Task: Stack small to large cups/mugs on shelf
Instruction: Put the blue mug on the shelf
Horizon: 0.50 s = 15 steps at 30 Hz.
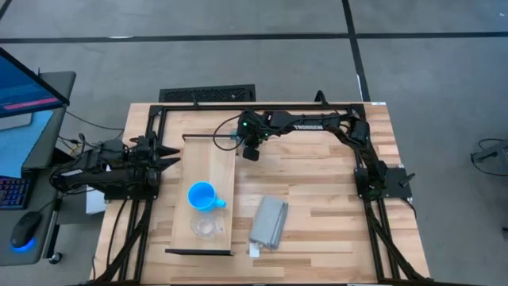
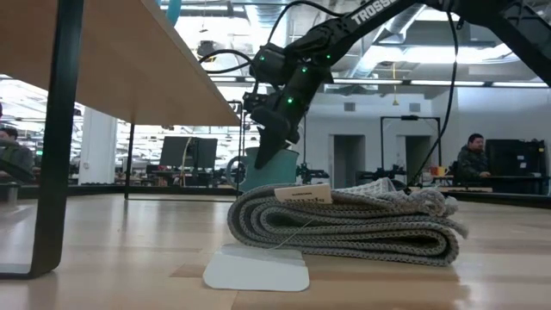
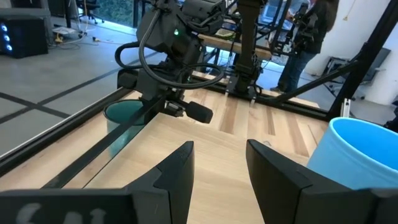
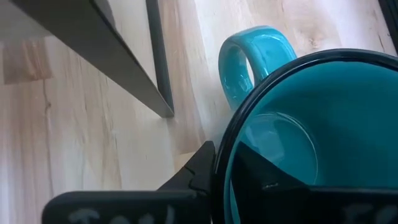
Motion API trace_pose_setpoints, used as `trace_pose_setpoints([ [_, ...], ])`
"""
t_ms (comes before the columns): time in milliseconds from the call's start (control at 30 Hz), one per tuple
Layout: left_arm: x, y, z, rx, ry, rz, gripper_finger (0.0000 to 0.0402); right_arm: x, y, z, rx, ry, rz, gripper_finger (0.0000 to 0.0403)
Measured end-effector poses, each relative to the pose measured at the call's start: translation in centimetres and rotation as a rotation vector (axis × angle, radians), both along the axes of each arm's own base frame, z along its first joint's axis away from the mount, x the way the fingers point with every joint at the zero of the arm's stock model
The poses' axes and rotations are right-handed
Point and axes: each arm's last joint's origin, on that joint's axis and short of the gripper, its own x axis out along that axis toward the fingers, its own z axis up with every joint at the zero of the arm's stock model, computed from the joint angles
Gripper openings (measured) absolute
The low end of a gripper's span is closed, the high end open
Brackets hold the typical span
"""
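by shelf (image 1: 226, 163), teal mug (image 4: 292, 124) seemingly upright

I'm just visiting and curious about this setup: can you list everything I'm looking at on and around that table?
Teal mug: one, on the tabletop near the shelf's far end, at the right gripper.
Blue mug: one, bright blue, on the shelf.
Clear cup: one, transparent, on the shelf beside the blue mug.
Shelf: one, pale wood.
Folded cloth: one, grey, on the table beside the shelf.
Table: one, slatted wood.
Left gripper: one, dark, open, waiting at the table's left edge.
Right gripper: one, dark, fingers astride the teal mug's rim.
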Motion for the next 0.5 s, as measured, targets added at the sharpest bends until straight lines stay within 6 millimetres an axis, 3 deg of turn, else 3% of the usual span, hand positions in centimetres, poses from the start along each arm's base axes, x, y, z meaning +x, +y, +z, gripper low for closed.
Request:
trace_pose_setpoints([
  [500,-0.01,0.00,0.00,0.000,-0.001,0.000,0.0138,0.31,0.24,0.31,0.001,-0.013,0.007,0.0061],
])
